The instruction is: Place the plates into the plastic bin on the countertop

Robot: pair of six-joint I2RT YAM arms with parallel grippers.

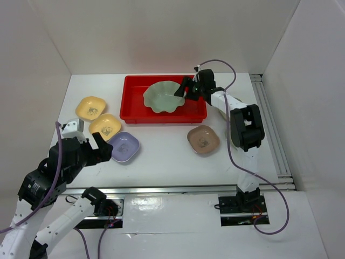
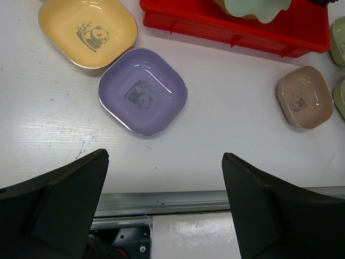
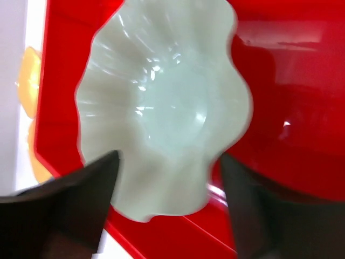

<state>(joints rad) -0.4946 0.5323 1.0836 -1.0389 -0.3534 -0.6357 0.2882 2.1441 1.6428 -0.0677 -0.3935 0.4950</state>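
Note:
The large pale green scalloped plate (image 1: 164,97) lies in the red plastic bin (image 1: 135,116) at the back of the countertop (image 1: 167,156). My right gripper (image 1: 183,90) hovers at the plate's right rim. In the right wrist view that gripper (image 3: 170,178) is open, its fingers apart on either side of the plate's (image 3: 161,97) near edge, with the bin (image 3: 285,108) beneath. Two yellow plates (image 1: 90,108) (image 1: 105,127), a lavender one (image 1: 124,147) and a brownish-pink one (image 1: 203,139) sit on the countertop. My left gripper (image 2: 164,172) is open and empty, near the lavender plate (image 2: 143,90).
Olive green dishes (image 2: 338,35) show at the right edge of the left wrist view, past the pink plate (image 2: 304,97). A metal rail (image 1: 188,189) runs along the near table edge, another along the right side (image 1: 272,129). White walls enclose the surface.

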